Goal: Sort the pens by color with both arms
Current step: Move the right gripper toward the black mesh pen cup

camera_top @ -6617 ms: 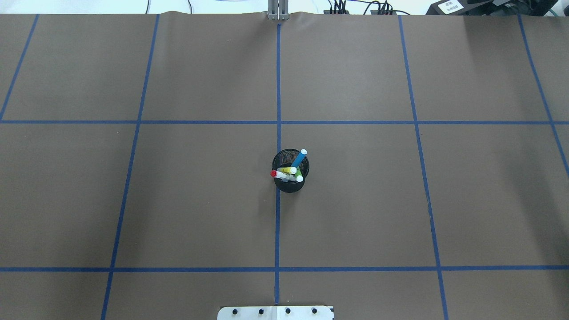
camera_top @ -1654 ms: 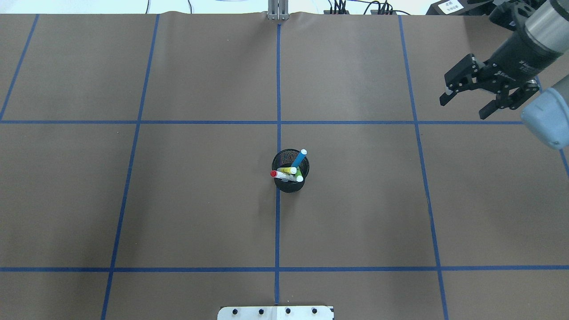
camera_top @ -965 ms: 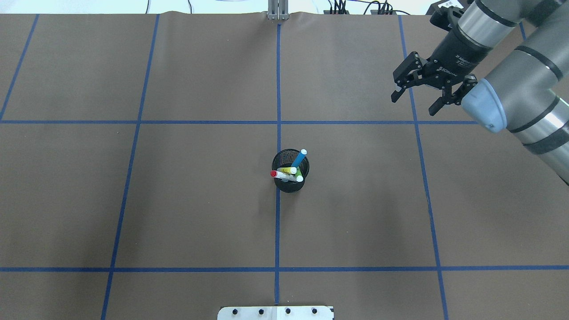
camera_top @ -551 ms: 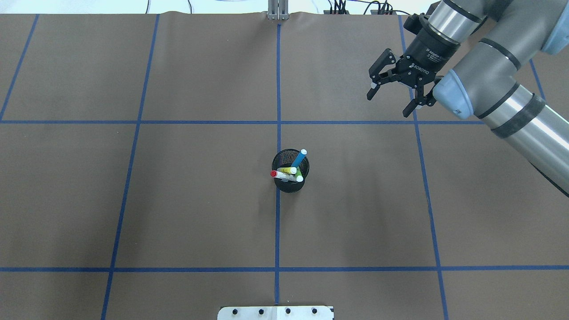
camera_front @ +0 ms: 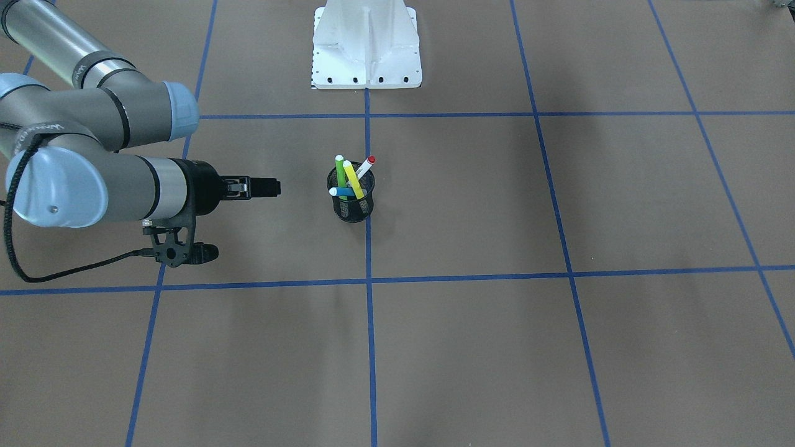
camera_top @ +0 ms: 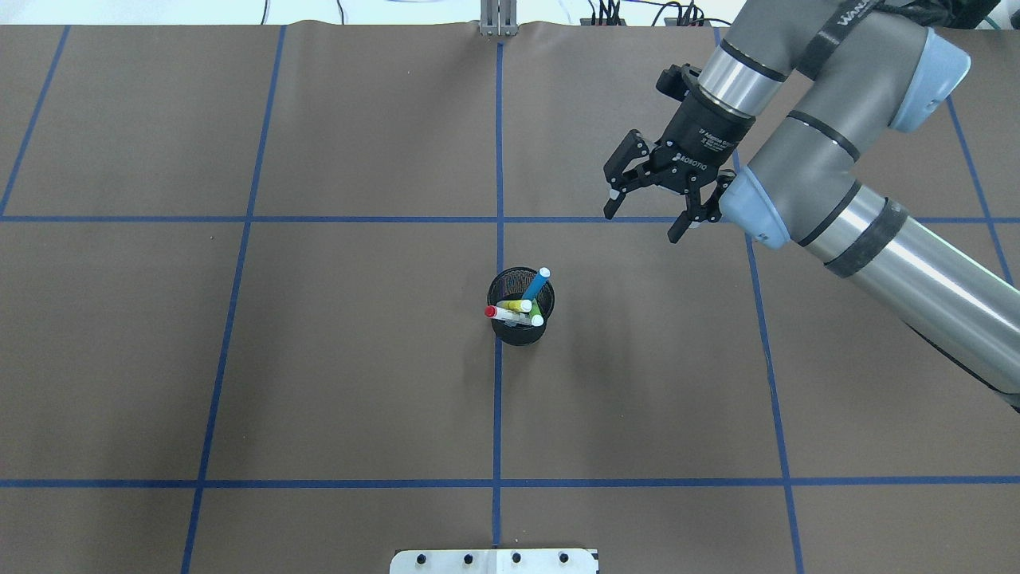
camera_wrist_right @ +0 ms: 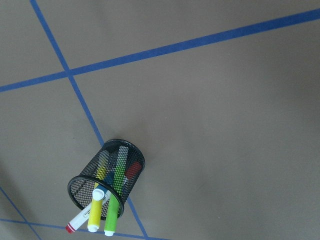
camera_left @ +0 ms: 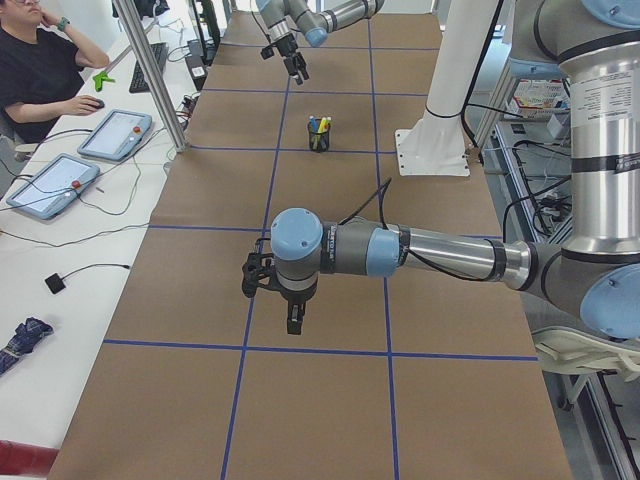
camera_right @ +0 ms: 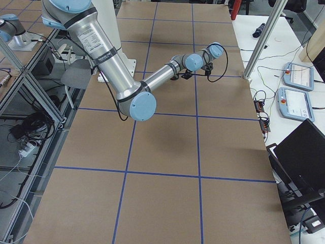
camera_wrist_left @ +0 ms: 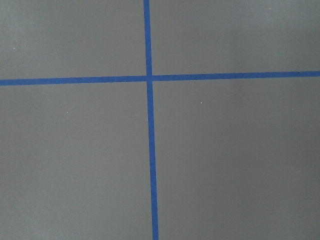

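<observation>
At the table's [camera_top: 319,359] centre, the pens [camera_top: 516,307] stand together in a black mesh cup [camera_top: 518,332]. Well apart from it, the right gripper [camera_top: 641,226] hovers spread wide and empty. Whether the left gripper [camera_left: 292,318] is wide or narrow cannot be told.

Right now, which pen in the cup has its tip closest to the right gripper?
The blue pen: it alone leans over the mesh cup's far rim, toward the right gripper; the yellow pen, green pen and red-capped pen lean away.
</observation>
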